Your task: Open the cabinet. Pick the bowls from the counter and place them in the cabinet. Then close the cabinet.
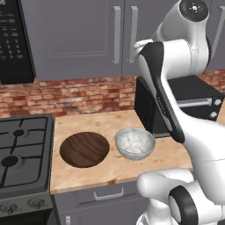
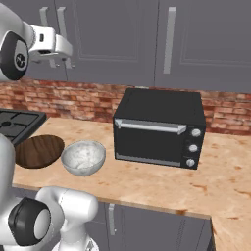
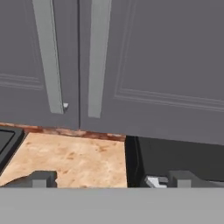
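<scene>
Grey and shut, the cabinet (image 1: 79, 35) is hanging above the counter (image 2: 147, 184), its two silver bar handles (image 3: 98, 57) meeting at the middle right ahead of the gripper (image 3: 107, 179), whose jaws are standing spread apart and holding nothing. Both bowls are sitting side by side on the counter, the wooden bowl (image 1: 84, 149) just beside the marble bowl (image 1: 134, 143), between the stove (image 1: 22, 149) and the black toaster oven (image 2: 159, 127).

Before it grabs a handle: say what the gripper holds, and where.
Nothing. The gripper is open, facing the closed cabinet; both bowls sit on the counter.
</scene>
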